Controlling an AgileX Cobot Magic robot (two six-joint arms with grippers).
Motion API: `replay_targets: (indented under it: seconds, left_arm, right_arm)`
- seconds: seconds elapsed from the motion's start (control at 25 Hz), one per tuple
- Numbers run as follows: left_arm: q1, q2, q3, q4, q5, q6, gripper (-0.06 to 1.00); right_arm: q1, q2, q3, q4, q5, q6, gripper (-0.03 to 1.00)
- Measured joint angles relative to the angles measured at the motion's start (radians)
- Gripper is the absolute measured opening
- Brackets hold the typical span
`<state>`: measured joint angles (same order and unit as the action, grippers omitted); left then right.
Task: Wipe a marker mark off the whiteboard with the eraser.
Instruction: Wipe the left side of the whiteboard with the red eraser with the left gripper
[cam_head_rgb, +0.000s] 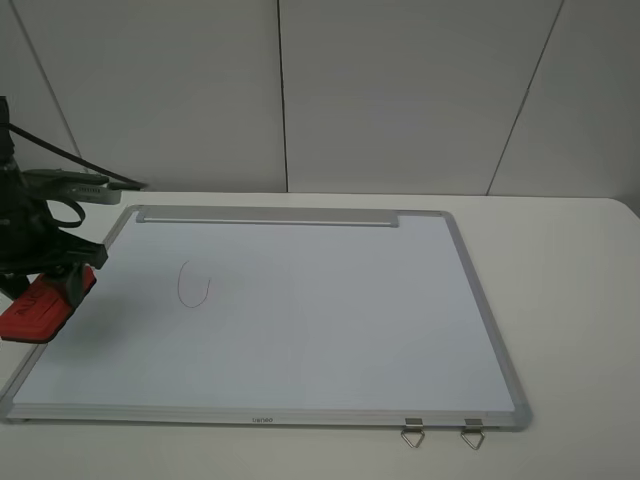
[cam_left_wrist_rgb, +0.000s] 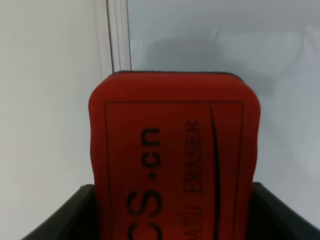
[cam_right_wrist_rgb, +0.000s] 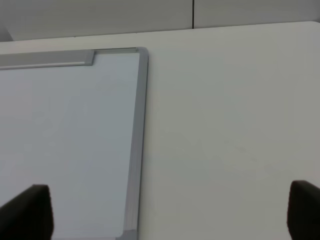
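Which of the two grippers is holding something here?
The left gripper: it is shut on the red eraser at the left edge of the whiteboard. The right gripper is open and empty.

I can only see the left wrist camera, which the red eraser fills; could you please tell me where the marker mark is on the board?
Observer: The mark is a thin loop on the left part of the whiteboard, unwiped.
Operator: Where is the eraser relative to it?
Observer: The eraser is at the board's left edge, left of the mark and apart from it.
Operator: And the other arm?
Observer: The right claw is open and empty, near the board's right edge.
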<state>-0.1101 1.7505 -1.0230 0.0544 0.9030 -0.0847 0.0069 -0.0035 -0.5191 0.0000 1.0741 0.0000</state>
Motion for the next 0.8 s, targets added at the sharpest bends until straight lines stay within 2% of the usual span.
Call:
replay_targets:
  seconds: [0.44, 0.8]
  left_arm:
    - [-0.135, 0.206, -0.347, 0.013, 0.099, 0.021, 0.55]
    - [-0.169, 0.411, -0.53, -0.012, 0.1, 0.104, 0.55]
  right_arm:
    - [0.0, 0.0, 0.0, 0.0, 0.0, 0.0, 0.83]
    - [0.0, 0.0, 0.0, 0.0, 0.0, 0.0, 0.83]
